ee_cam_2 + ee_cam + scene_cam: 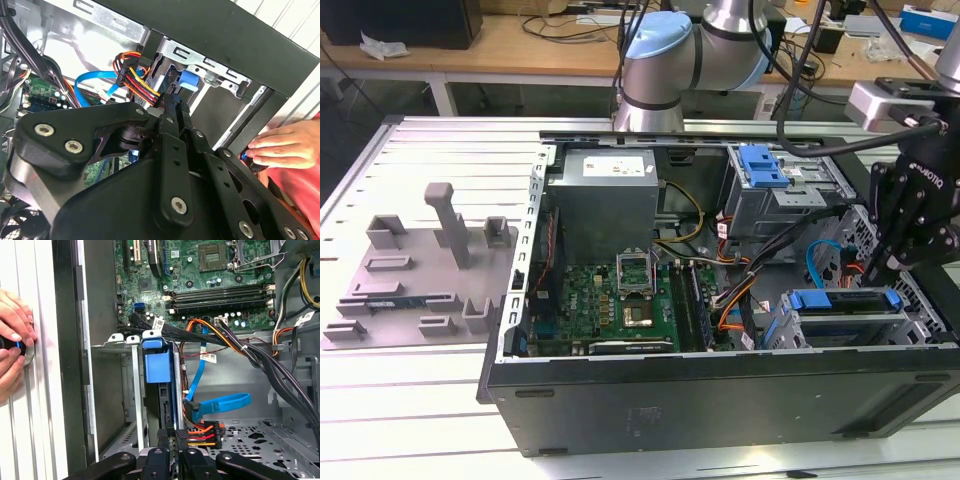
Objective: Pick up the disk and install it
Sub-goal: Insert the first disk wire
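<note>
The black linkage-fingered gripper (898, 262) hangs over the open black computer case (720, 395); its jaws are nearly closed. Directly below it, the silver hard disk in its blue plastic carrier (159, 385) stands edge-on in the grey metal drive bay (775, 335); the disk's label is hidden. A person's hand (12, 347) holds a small black object beyond the case wall.

I see a green motherboard (620, 300) inside the black computer case (720, 395). The disk (845, 300) wears a blue carrier, near a bright blue ribbon cable (220, 402). Orange, red and yellow wires (200, 432) bunch beside my black gripper (900, 245).
</note>
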Available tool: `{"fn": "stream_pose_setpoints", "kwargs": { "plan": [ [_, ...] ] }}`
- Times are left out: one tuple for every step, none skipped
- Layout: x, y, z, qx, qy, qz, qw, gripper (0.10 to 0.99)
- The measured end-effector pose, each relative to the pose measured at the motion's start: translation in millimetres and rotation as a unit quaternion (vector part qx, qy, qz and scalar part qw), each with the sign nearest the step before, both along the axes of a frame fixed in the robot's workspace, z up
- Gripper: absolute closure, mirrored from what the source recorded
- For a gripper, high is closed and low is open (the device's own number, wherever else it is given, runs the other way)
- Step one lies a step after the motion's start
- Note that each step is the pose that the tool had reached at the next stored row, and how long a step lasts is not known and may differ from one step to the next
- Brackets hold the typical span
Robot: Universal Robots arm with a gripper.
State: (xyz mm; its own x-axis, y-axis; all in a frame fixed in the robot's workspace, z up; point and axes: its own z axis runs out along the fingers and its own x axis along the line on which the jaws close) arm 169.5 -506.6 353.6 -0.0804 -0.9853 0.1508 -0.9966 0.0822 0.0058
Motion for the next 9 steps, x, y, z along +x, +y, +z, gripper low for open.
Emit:
{"fn": "stream_pose_setpoints", "kwargs": {
  "plan": [
    [0.0, 0.0, -0.2, 0.0000, 0.0000, 0.000, 1.0000, 0.922],
    [0.0, 0.0, -0.3, 0.0000, 0.0000, 0.000, 1.0000, 0.922],
    [0.0, 0.0, -0.5, 0.0000, 0.0000, 0.000, 1.0000, 0.922],
    [0.0, 0.0, -0.7, 0.0000, 0.0000, 0.001, 1.0000, 0.922],
    [0.0, 0.0, -0.8, 0.0000, 0.0000, 0.001, 1.0000, 0.922],
    [0.0, 0.0, -0.9, 0.0000, 0.0000, 0.001, 1.0000, 0.922],
    [0.0, 0.0, -1.1, 0.0000, 0.0000, 0.001, 1.0000, 0.922],
    [0.0, 0.0, -1.3, 0.0000, 0.0000, 0.002, 1.0000, 0.922],
    [0.0, 0.0, -1.5, 0.0000, 0.0000, 0.002, 1.0000, 0.922]
  ]
}}
